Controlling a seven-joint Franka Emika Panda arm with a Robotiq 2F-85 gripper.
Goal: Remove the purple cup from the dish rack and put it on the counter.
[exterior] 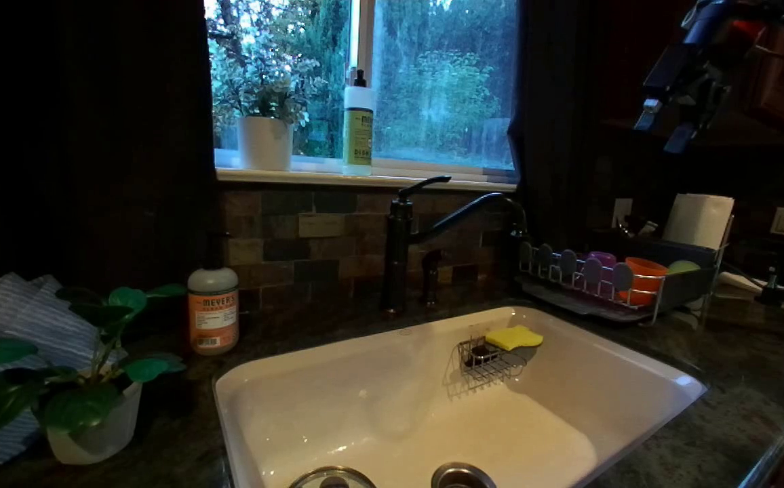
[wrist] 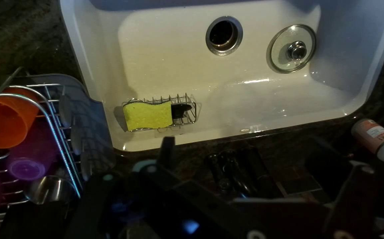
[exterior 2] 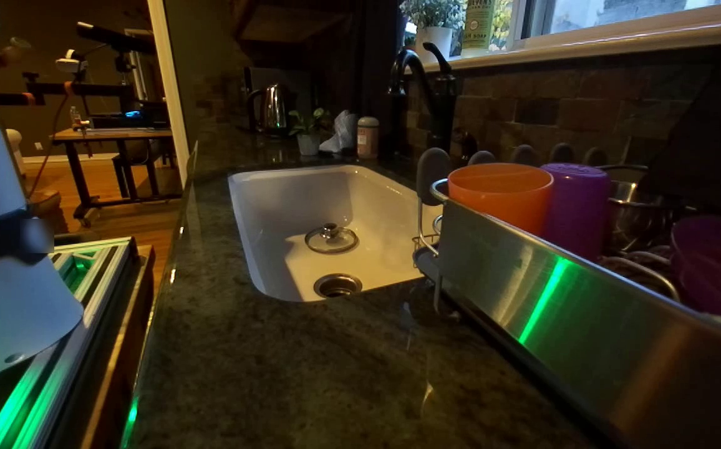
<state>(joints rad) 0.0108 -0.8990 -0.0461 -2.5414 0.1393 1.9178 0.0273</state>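
Note:
The purple cup (exterior 2: 577, 209) stands upside down in the dish rack, beside an orange cup (exterior 2: 501, 196). It shows partly behind the rack's prongs in an exterior view (exterior: 601, 258) and at the left of the wrist view (wrist: 29, 167). The dish rack (exterior 2: 522, 290) stands on the dark counter (exterior 2: 310, 374) beside the sink; its wires show in the wrist view (wrist: 56, 124). My gripper (exterior: 664, 127) is open and empty, high above the rack and apart from it. Its spread fingers (wrist: 245, 149) show in the wrist view, over the faucet area.
The white sink (exterior: 636, 352) holds a wire caddy with a yellow sponge (wrist: 148, 115) and a glass lid (wrist: 292, 49). A black faucet (exterior: 399, 254) rises behind the sink. A metal bowl (wrist: 49, 189) and a magenta item (exterior 2: 719, 268) are also in the rack.

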